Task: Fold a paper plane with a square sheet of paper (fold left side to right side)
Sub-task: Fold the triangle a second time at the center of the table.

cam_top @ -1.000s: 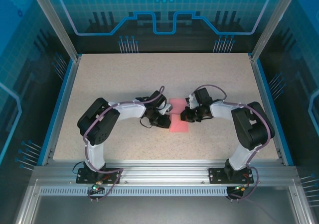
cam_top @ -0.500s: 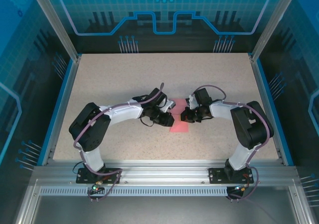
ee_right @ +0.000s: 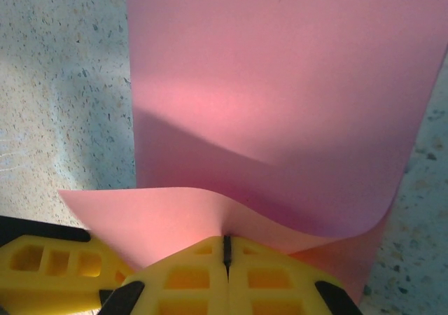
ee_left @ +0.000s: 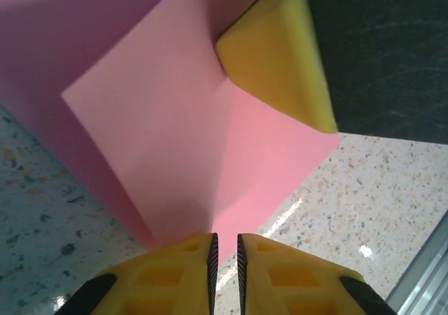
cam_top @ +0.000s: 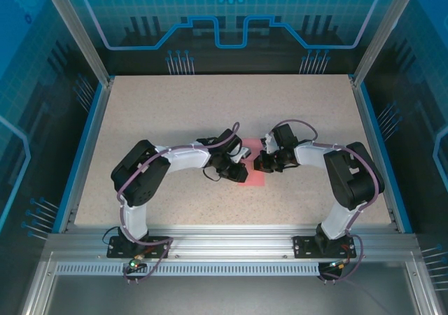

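The square sheet of paper (cam_top: 253, 178) is salmon pink and lies mid-table between both grippers. In the right wrist view one edge of the paper (ee_right: 280, 70) curls up from the flat layer into my right gripper (ee_right: 226, 238), which is shut on it. My right gripper (cam_top: 259, 163) sits at the sheet's right side. In the left wrist view the paper (ee_left: 175, 140) shows a soft ridge running to my left gripper (ee_left: 225, 236). Its jaws stand a narrow slit apart, with the table visible through the gap. The left gripper (cam_top: 238, 169) hovers over the sheet's left part.
The speckled table (cam_top: 175, 105) stretches around the paper, bounded by blue rails and metal posts. A yellow finger of the right gripper (ee_left: 276, 56) rests on the sheet close ahead of the left jaws. The aluminium base rail (cam_top: 224, 245) runs along the near edge.
My left gripper has slid a little to the right over the paper and its jaws have parted slightly. The right arm has stayed put, still pinching the sheet.
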Controlling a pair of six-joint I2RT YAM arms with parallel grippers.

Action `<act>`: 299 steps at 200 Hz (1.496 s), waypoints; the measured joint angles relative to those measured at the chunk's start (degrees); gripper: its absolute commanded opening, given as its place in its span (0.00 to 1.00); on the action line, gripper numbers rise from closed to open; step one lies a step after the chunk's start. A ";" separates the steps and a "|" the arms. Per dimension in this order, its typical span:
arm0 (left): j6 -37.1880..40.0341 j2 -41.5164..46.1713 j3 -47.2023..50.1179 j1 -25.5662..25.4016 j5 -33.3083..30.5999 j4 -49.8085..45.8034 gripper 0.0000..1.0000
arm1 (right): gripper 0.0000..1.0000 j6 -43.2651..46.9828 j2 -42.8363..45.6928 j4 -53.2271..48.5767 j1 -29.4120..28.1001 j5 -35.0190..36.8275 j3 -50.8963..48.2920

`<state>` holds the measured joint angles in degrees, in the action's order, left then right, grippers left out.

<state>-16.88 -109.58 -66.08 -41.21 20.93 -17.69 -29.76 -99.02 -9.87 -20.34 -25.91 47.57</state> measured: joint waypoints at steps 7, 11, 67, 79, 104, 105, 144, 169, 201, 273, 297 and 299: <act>-0.20 -0.11 0.00 0.00 -0.37 0.00 0.17 | 0.00 0.00 0.00 0.02 0.00 0.00 0.00; -0.28 -0.13 0.00 0.00 -0.50 0.02 0.17 | 0.00 0.00 0.00 0.00 0.00 0.00 0.00; -1.20 -0.98 0.15 0.07 -1.70 0.07 0.05 | 0.00 0.02 0.15 0.00 0.00 -0.09 0.00; -1.20 -1.14 0.35 0.13 -1.70 0.22 0.03 | 0.00 0.02 0.63 -0.04 0.00 -0.22 0.00; -1.22 -1.14 0.35 0.17 -1.84 0.31 0.01 | 0.00 0.02 2.25 -0.17 0.00 -0.79 0.00; -1.22 -1.14 0.37 0.17 -1.84 0.33 0.01 | 0.00 0.02 2.34 -0.17 0.00 -0.90 0.00; -1.22 -1.14 0.61 0.17 -1.84 0.68 0.00 | 0.00 0.02 3.45 -0.17 -1.11 -2.21 -0.02; -1.22 -1.14 0.61 0.17 -1.86 0.70 0.00 | 0.00 -0.04 3.39 -0.11 -2.38 -2.95 -0.09; -1.22 -1.14 0.61 0.17 -1.86 0.68 0.00 | 0.00 -0.24 1.90 0.44 -3.67 -3.28 -0.09; -1.22 -1.14 0.61 0.15 -2.10 0.66 0.00 | 0.00 -0.20 -1.38 0.22 -4.39 -3.02 -0.09; -1.22 -1.14 0.61 0.15 -2.14 0.66 0.00 | 0.00 0.02 -1.75 -0.04 -4.39 -2.64 -0.07; -1.22 -1.14 0.61 0.15 -2.14 0.66 0.00 | 0.00 0.02 -1.77 -0.09 -4.42 -2.62 -0.04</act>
<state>-18.11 -110.72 -65.47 -41.06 18.79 -17.04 -29.74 -100.79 -9.96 -24.75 -28.53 47.53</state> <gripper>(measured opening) 0.048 0.044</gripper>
